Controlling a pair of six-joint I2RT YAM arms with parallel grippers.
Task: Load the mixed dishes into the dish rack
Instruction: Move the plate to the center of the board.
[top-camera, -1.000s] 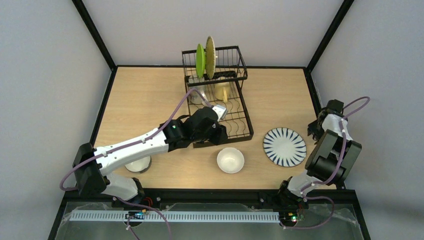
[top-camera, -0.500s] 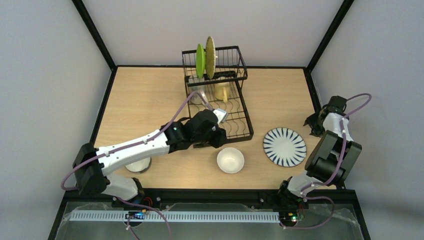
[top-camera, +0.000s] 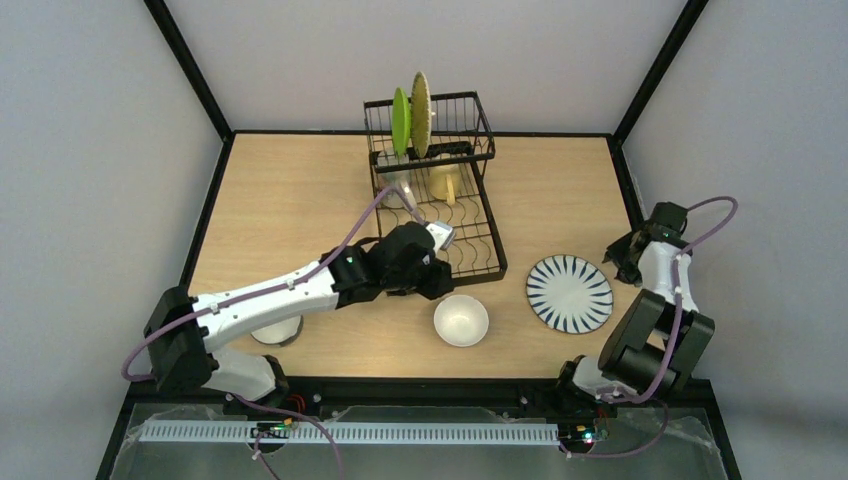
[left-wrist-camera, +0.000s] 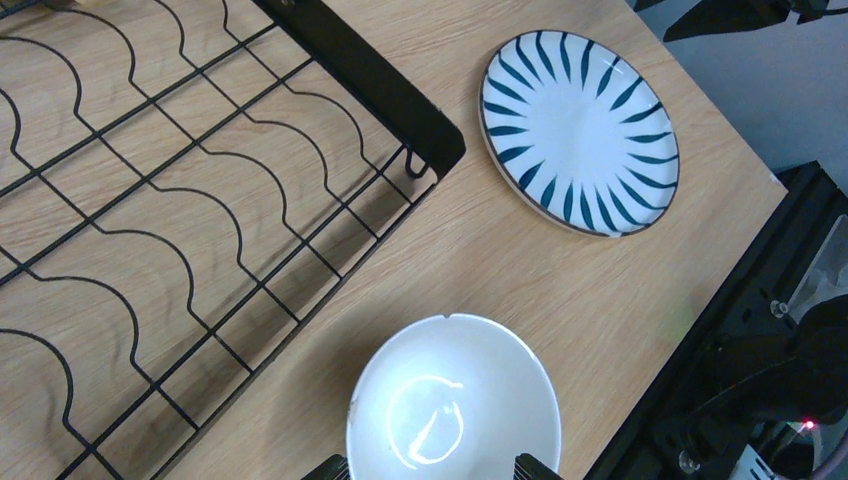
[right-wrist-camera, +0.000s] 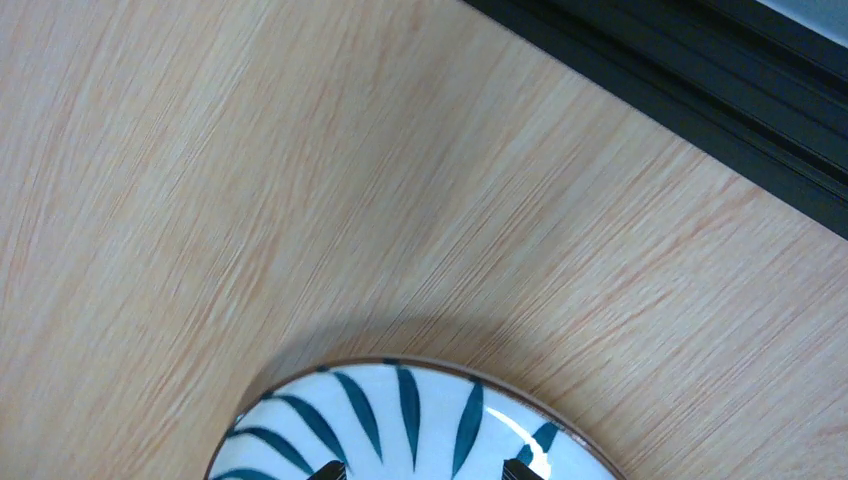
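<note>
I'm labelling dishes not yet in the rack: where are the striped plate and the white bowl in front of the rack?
striped plate (top-camera: 569, 293), top external view, centre of its face.
white bowl (left-wrist-camera: 452, 420), left wrist view, inside bottom.

Black wire dish rack (left-wrist-camera: 150, 200) hogs the left side. Round white bowl (left-wrist-camera: 455, 400) sits just below the rack's corner, and a blue-striped white plate (left-wrist-camera: 580, 130) is right of that corner, both on the light wooden table (left-wrist-camera: 480, 260).

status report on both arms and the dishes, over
Left fingers open, poised at white bowl. Right fingers open above striped plate. Nothing held, nothing blocking.
</note>
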